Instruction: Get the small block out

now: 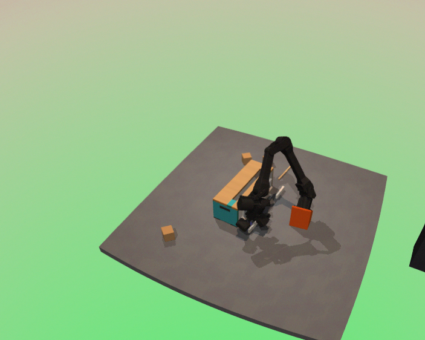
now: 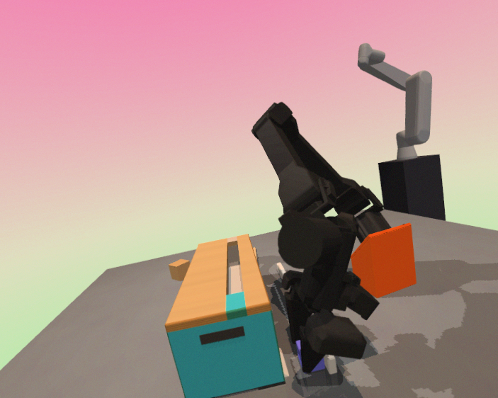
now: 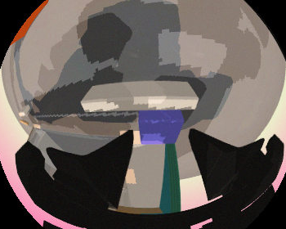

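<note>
The blue-purple block (image 1: 251,223) (image 2: 319,364) (image 3: 160,124) is on the table outside the box, beside the clear front near its teal end, between the box and a low white rail (image 2: 331,364) (image 3: 140,102). The box (image 1: 225,215) (image 2: 227,363) (image 3: 170,176) stands upright, with a slotted wooden top. My gripper (image 2: 301,355) (image 3: 161,132) is open and low over the block. In the wrist view, the block shows between and just beyond the fingertips, nearer the right one's side of centre at its far edge. One finger partly hides it in the exterior view. Finger contact cannot be told.
Loose wooden cubes (image 1: 168,233) (image 1: 246,158) (image 2: 178,270) lie near the box's two ends. A thin wooden stick (image 1: 284,172) lies behind the arm. The orange block-like body (image 1: 300,217) (image 2: 392,260) is at the arm's base. A grey arm (image 2: 418,107) stands on a black pedestal (image 2: 424,185) in the background.
</note>
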You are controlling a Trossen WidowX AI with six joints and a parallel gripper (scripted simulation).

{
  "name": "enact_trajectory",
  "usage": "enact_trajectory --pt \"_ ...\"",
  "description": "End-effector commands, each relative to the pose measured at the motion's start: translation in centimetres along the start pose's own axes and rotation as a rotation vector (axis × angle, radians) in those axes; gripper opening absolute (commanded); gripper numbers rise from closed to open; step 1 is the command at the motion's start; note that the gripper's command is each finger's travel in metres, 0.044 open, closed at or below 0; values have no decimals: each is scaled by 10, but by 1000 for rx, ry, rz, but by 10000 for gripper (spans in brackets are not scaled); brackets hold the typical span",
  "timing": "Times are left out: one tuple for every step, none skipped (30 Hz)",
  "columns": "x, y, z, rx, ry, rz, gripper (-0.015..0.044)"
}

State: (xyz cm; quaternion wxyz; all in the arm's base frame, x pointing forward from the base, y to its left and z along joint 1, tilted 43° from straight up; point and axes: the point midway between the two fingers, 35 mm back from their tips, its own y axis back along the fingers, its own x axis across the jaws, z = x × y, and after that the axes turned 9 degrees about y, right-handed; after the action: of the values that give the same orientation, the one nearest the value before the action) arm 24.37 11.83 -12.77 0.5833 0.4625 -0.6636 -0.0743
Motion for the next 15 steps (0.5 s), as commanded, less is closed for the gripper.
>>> enact_trajectory --pt "2 -7 5 -3 10 9 285" --pt "2 -8 6 -3 10 10 285" --pt "2 -9 6 -3 10 10 285" --pt "2 -10 7 -3 10 10 285" --pt "2 -10 7 -3 10 10 285" --pt "2 -10 7 -3 10 10 259" --pt "2 -10 7 -3 10 10 233" --pt "2 -10 7 -3 10 10 206" --pt "2 -10 7 -3 10 10 180" --pt "2 -10 7 -3 10 10 154" --pt "2 -10 7 -3 10 10 127" --pt "2 -10 7 -3 10 10 121" --pt "2 -10 7 -3 10 10 114" --pt "2 -10 7 -3 10 10 107" --pt "2 -10 7 -3 10 10 101"
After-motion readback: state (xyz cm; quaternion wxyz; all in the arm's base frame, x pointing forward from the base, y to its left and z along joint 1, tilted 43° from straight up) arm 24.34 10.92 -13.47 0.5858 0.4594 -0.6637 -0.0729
